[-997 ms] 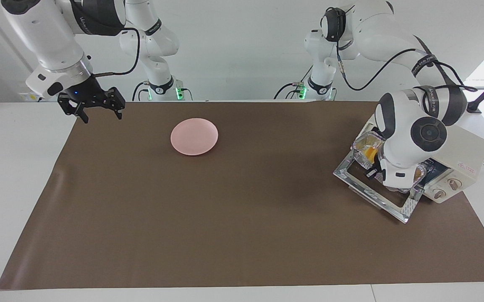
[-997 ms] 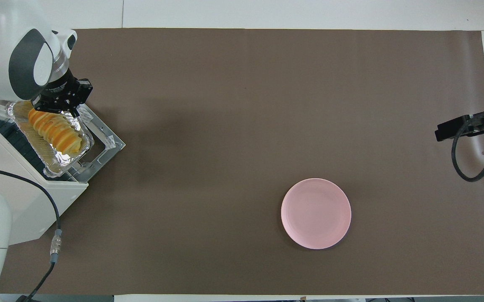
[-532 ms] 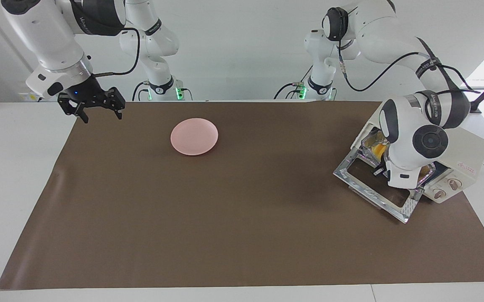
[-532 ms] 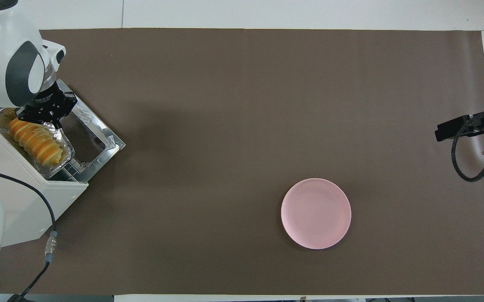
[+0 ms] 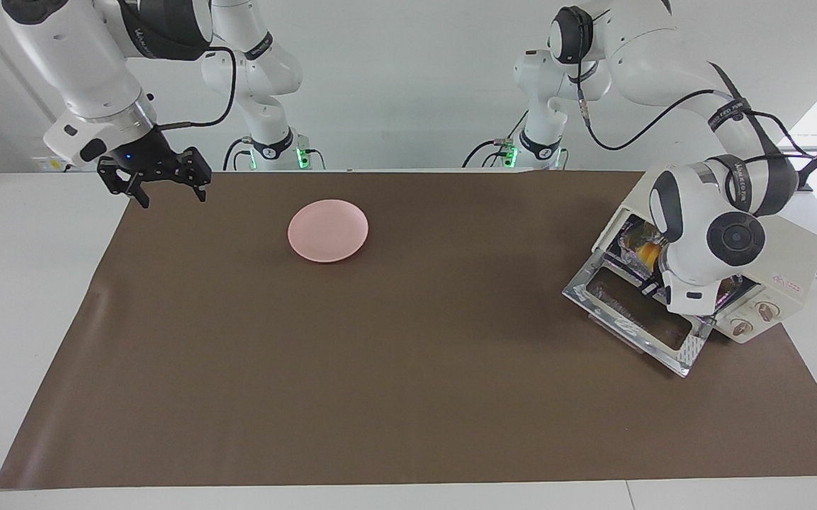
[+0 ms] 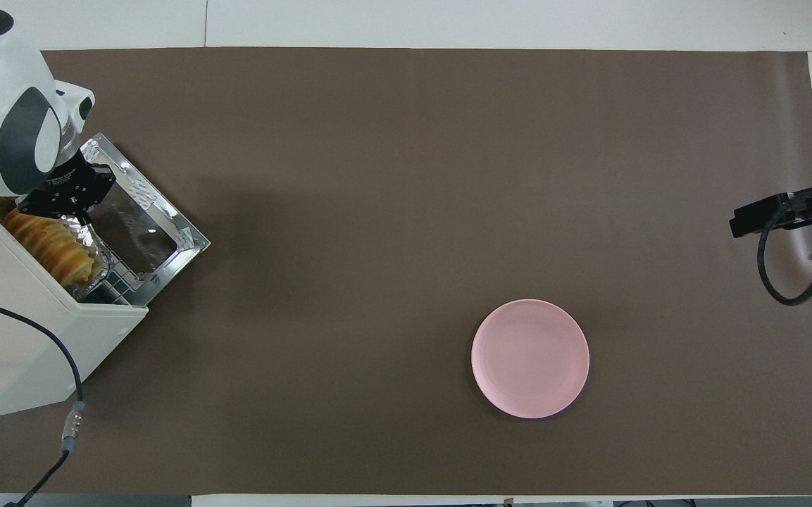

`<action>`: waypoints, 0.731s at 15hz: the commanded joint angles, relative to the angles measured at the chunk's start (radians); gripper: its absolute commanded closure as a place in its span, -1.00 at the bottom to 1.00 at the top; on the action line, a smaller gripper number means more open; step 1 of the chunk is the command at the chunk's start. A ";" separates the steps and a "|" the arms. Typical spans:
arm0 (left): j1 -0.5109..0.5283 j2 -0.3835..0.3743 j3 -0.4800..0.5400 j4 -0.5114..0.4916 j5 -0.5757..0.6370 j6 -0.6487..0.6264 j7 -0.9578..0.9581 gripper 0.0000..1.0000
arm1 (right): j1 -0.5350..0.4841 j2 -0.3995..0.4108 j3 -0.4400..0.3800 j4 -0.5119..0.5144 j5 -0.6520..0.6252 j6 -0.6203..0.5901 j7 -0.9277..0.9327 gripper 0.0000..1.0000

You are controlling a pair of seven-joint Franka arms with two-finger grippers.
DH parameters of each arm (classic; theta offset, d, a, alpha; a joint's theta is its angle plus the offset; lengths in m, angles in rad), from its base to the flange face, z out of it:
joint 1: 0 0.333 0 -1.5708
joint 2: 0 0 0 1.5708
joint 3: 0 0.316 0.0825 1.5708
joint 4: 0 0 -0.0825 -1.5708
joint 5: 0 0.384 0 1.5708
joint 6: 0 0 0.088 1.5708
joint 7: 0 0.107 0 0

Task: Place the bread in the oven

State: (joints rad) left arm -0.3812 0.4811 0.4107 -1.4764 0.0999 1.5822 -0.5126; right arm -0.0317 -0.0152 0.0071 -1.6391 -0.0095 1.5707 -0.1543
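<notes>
I see the left gripper [image 6: 60, 204] clenched on the foil tray [image 6: 96, 271] rim; bread [image 6: 50, 243] looks soft, so I grip foil. Right gripper [image 5: 165, 190] waits, released.

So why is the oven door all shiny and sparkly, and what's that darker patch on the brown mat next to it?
Overhead view: the open oven door is glass with a metal frame, so it mirrors the room lights as bright glints. Facing view: the same door glints along its edge. In both views the soft darker patch on the brown mat beside the oven looks like the left arm's shadow.
</notes>
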 commanded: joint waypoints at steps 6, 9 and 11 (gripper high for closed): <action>-0.010 -0.064 0.020 -0.105 0.046 0.071 0.009 1.00 | -0.007 -0.023 0.005 -0.027 0.023 0.008 0.001 -1.00; -0.010 -0.064 0.019 -0.105 0.046 0.078 0.013 0.94 | -0.005 -0.023 0.005 -0.027 0.023 0.006 0.002 -1.00; -0.010 -0.064 0.019 -0.105 0.046 0.084 0.013 -0.54 | -0.005 -0.023 0.005 -0.027 0.025 0.006 0.002 -1.00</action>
State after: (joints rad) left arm -0.3821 0.4574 0.4280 -1.5304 0.1176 1.6333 -0.5077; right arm -0.0311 -0.0155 0.0079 -1.6391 -0.0065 1.5707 -0.1543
